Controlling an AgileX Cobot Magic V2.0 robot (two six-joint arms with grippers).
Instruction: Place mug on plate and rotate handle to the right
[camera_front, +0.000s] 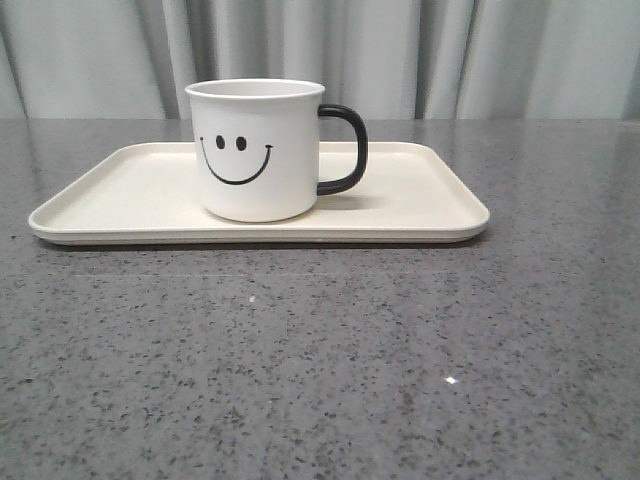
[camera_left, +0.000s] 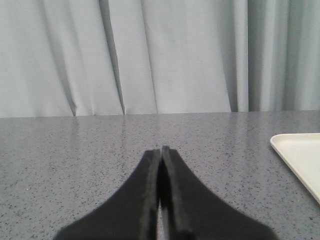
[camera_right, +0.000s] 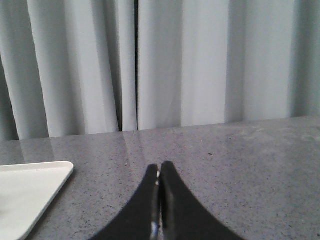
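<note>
Mug (camera_front: 258, 150) sits upright on plate (camera_front: 420, 195), handle (camera_front: 345, 150) already pointing right (task looks done), between both arms, with left gripper (camera_left: 161, 152) and right gripper (camera_right: 159, 167) both closed, empty, clear of plate.

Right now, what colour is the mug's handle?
Glossy black handle on the white mug; front view shows it best.

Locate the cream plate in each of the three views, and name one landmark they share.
Front view: the plate spans the middle of the picture, with the mug standing on it.
Left wrist view: only one corner of it shows at the right edge.
Right wrist view: only one corner shows at the lower left edge.
Shared landmark: the grey curtain behind the speckled table.
</note>
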